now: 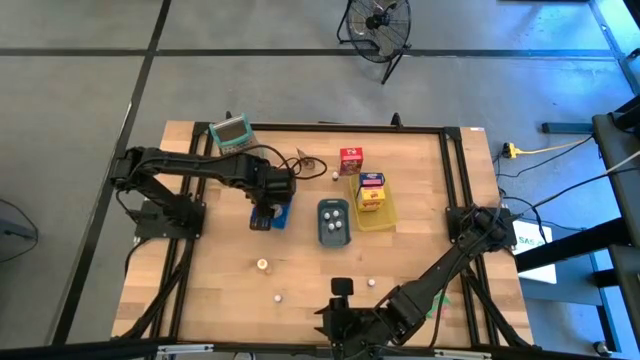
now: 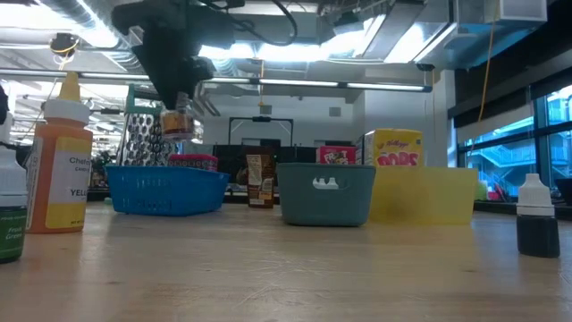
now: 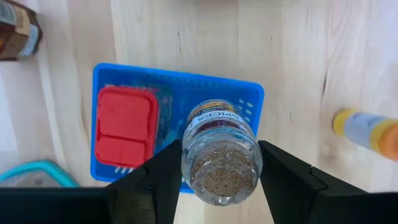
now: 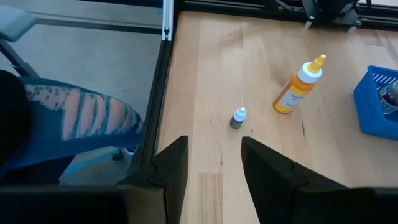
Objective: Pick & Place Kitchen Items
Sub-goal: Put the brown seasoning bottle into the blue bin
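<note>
Left end effector (image 3: 217,177) of mine grips a clear spice jar (image 3: 219,155) by its sides, the jar hanging above the blue tray (image 3: 249,99). My left arm reaches across from the desk's (image 1: 300,270) left edge to that tray, wrist turned downward. On the jar's label I can make out "SPICES"; the smaller print is unreadable. A clear container with a red lid (image 3: 124,127) lies inside the blue tray, under and beside the jar. In the low view a yellow box (image 2: 393,148) inside the yellow tray (image 2: 438,197) reads "POPS". My right end effector (image 4: 214,165) waits at the desk's near edge, well apart from the blue tray, fingers parted around nothing
</note>
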Controlling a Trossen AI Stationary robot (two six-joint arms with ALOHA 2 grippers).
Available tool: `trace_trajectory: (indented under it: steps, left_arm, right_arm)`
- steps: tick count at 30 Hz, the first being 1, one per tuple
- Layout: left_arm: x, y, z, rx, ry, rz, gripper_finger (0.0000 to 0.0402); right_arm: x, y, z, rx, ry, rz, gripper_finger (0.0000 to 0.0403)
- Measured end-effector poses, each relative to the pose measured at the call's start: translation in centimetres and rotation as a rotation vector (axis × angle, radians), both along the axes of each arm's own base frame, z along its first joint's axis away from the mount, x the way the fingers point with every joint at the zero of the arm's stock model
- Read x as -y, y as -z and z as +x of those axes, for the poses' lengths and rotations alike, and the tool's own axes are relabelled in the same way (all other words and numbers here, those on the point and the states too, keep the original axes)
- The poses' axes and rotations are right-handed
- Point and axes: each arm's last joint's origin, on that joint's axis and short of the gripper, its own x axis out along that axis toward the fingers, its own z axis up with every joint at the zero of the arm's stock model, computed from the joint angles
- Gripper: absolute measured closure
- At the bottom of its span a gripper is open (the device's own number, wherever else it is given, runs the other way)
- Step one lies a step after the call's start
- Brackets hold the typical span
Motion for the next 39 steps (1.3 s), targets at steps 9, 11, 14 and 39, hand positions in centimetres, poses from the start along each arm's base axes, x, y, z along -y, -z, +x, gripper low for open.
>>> trace_trajectory:
  steps: [9, 11, 14, 39]
  left_arm:
    - [-0.3, 0.0, 0.0, 0.005, -0.002, -0.001, 0.022]
    - [-0.6, 0.0, 0.0, 0.005, -0.012, -0.001, 0.022]
    - [-1.0, 0.0, 0.0, 0.006, -0.027, -0.001, 0.022]
    - [-0.9, 3.5, -0.2, 0.014, -0.019, 0.01, 0.0219]
  right_arm:
    - [0.0, 0.0, 0.0, -0.003, 0.011, 0.012, 0.0251]
    - [0.0, 0.0, 0.0, -0.003, 0.011, 0.012, 0.0251]
    - [0.0, 0.0, 0.0, -0.003, 0.011, 0.013, 0.0251]
    - [0.0, 1.3, 0.1, -0.001, 0.005, 0.025, 0.0251]
